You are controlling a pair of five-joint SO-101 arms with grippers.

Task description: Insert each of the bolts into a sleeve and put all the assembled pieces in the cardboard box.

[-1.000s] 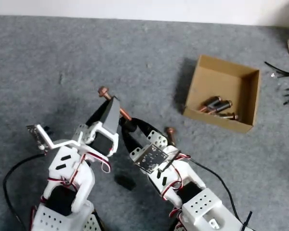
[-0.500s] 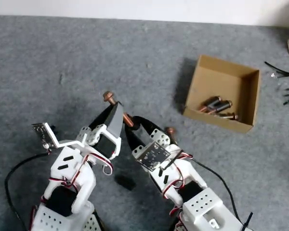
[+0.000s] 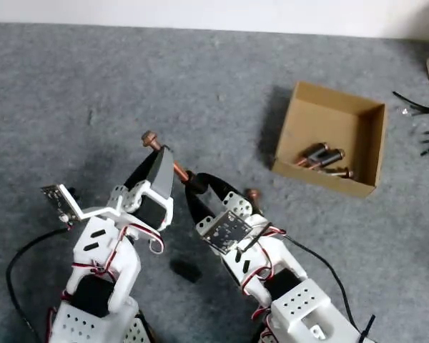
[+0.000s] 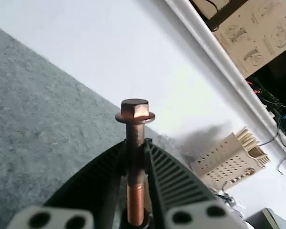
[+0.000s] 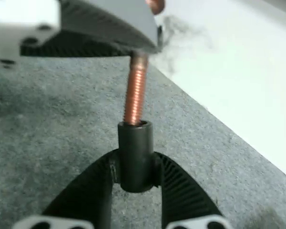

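Note:
My left gripper (image 3: 164,163) is shut on a copper bolt (image 3: 173,166), whose hex head (image 4: 135,110) sticks out past the fingers. My right gripper (image 3: 194,187) is shut on a black sleeve (image 5: 135,152), held just beyond the bolt's threaded end. In the right wrist view the bolt's thread (image 5: 136,98) meets the sleeve's open mouth. A second copper bolt (image 3: 252,194) lies on the carpet beside the right arm. A loose black sleeve (image 3: 184,270) lies between the two arm bases. The cardboard box (image 3: 322,179) at the right holds several assembled pieces (image 3: 325,158).
Grey carpet covers the table, with open room at the left and back. Black cable ties (image 3: 422,125) lie at the right edge, past the box. A white wall runs along the far side.
The left gripper swung the bolt down toward the sleeve, then back up and left a little. The right gripper with the sleeve barely shifted.

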